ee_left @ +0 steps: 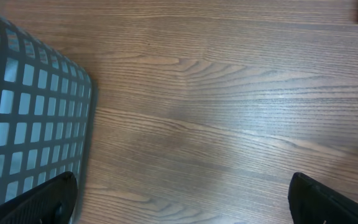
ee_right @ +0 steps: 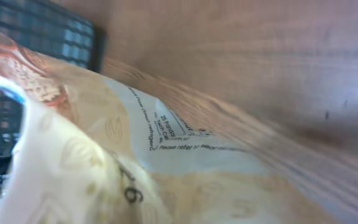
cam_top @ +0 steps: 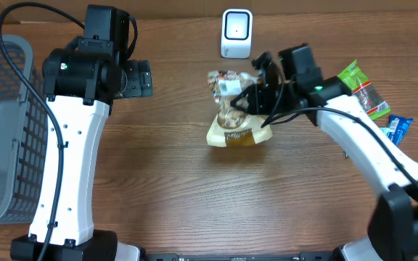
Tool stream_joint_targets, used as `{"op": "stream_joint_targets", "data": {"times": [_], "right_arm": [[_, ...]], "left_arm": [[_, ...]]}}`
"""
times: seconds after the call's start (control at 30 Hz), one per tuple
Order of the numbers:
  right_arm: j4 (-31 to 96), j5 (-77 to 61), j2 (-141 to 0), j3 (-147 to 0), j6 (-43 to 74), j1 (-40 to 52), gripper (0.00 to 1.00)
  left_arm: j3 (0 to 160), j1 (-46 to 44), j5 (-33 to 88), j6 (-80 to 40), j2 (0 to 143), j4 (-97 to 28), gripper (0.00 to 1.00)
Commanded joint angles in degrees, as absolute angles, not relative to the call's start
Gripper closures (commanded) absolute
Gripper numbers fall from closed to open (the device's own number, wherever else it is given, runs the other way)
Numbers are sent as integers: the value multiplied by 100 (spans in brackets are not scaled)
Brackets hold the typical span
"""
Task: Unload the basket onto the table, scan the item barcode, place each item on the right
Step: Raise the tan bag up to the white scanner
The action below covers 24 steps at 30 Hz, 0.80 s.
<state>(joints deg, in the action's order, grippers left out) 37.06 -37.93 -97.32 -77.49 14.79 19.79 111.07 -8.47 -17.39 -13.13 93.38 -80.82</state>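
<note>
Right of the basket (cam_top: 6,87), the left gripper (cam_top: 147,79) hangs empty, jaws spread wide. Mid-table, just below the scanner (cam_top: 236,32), a cream-and-yellow snack bag (cam_top: 232,135) with a crinkled printed top stands pinched in the right gripper (cam_top: 244,101). Its barcode cannot be made out, and the right wrist view blurs the print and hides the fingers.

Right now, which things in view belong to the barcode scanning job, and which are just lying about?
Part of the job:
- snack bag, gripped by the right fingers
- white scanner, at the far edge of the table

Just lying about:
- green packet
- blue packet
- grey basket, at the left
</note>
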Motion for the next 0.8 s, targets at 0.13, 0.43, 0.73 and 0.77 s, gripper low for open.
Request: {"op": "stream_joint_targets", "data": {"times": [0.13, 0.43, 0.73, 0.77], "right_arm": [[3632, -2362, -9118, -8154, 1525, 2005, 96], [2674, 2453, -9533, -8149, 961, 2477, 96], [-294, 4475, -10890, -8149, -1920, 2473, 96], [-690, 4530, -11034, -8149, -2373, 2473, 96]], "left_arm": [[11201, -827, -1800, -1223, 9225, -8077, 0], [11201, -827, -1800, -1223, 9225, -8077, 1], [11201, -827, -1800, -1223, 9225, -8077, 0], [11201, -827, -1800, -1223, 9225, -8077, 0]]}}
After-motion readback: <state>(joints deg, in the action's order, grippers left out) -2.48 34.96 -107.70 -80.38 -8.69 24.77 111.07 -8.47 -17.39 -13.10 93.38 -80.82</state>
